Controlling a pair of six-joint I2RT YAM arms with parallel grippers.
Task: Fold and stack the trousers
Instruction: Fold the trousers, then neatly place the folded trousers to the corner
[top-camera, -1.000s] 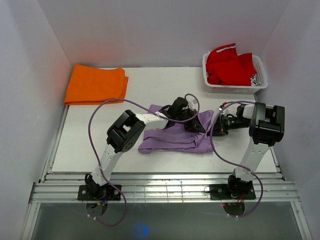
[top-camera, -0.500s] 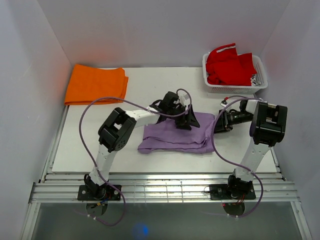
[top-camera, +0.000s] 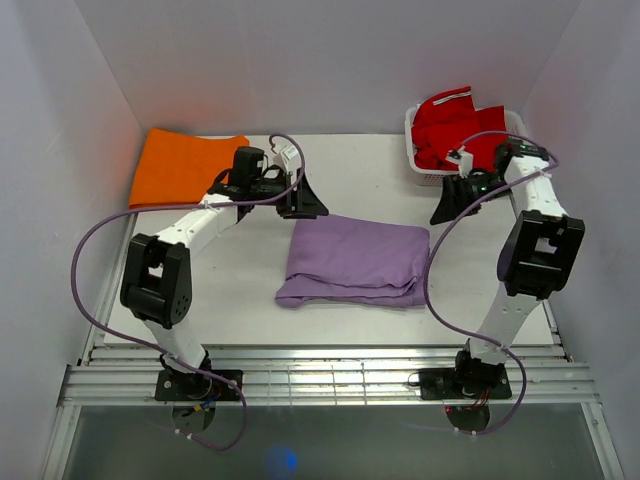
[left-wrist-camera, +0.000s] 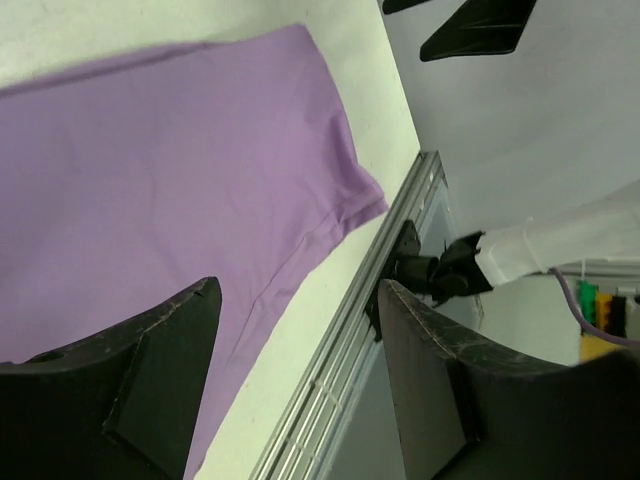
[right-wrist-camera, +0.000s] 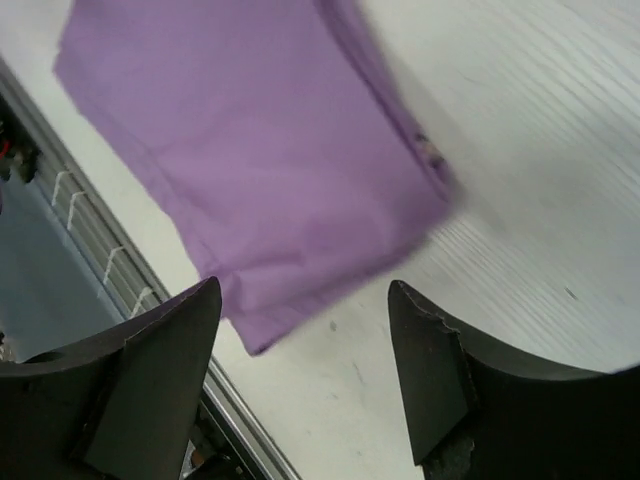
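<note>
Plainly, the folded trousers (top-camera: 355, 260) lie flat, untouched, with left jaws and right jaws both apart.

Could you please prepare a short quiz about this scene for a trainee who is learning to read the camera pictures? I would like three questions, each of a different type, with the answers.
1. True or false: the left gripper is shut on the folded lilac fabric trousers.
2. Where does the red garment with white trim lie? A) in the left gripper; B) in the white plastic basket; C) under the trousers.
3. In what state is the right gripper?

Key:
1. False: its fingers are spread and hold nothing.
2. B.
3. Open, holding nothing.
</note>
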